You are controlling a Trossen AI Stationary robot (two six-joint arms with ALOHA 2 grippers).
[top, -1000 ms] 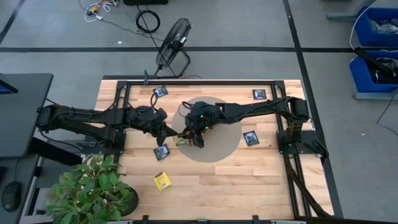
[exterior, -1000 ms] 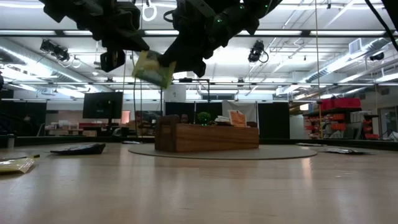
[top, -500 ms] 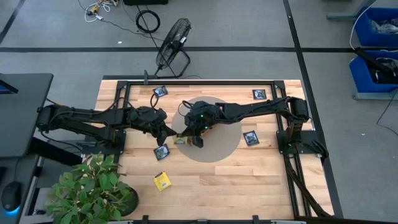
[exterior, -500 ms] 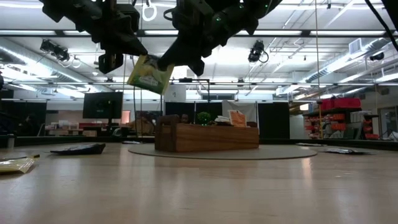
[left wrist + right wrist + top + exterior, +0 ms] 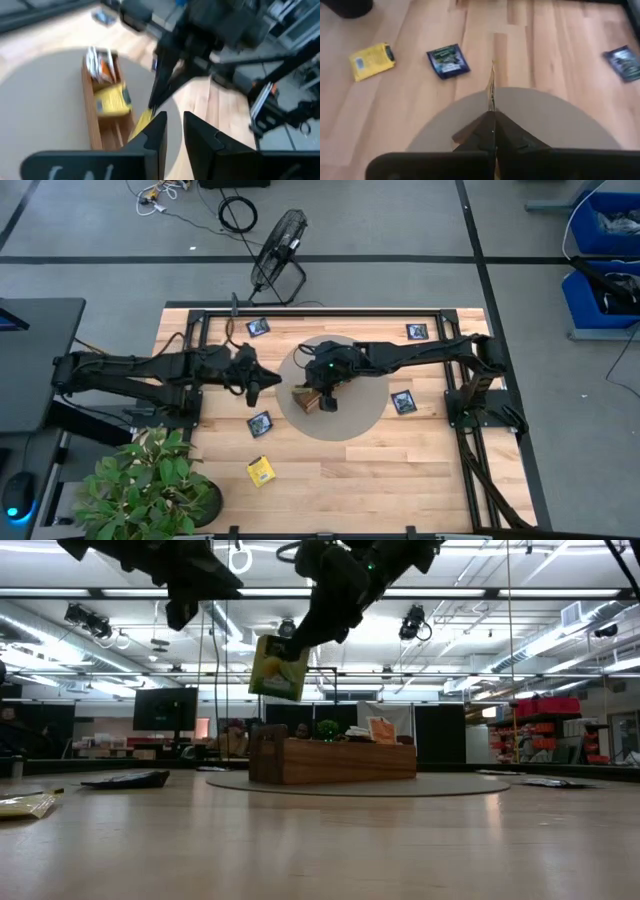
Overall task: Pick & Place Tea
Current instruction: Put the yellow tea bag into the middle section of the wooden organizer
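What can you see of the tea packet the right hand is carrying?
The yellow-green tea packet is a small flat square sachet with a darker printed patch, paper or foil by its look. It hangs in the air, slightly tilted, pinched by its top edge in the right hand, whose fingers are shut on it. From the right wrist it shows edge-on as a thin strip. It sits near the left end of the wooden tray, above it, touching nothing else. The left hand is apart from it.

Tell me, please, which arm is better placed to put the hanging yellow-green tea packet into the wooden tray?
Right. The right gripper is shut on the yellow-green packet, above the wooden tray. The left gripper holds nothing, beside the tray.
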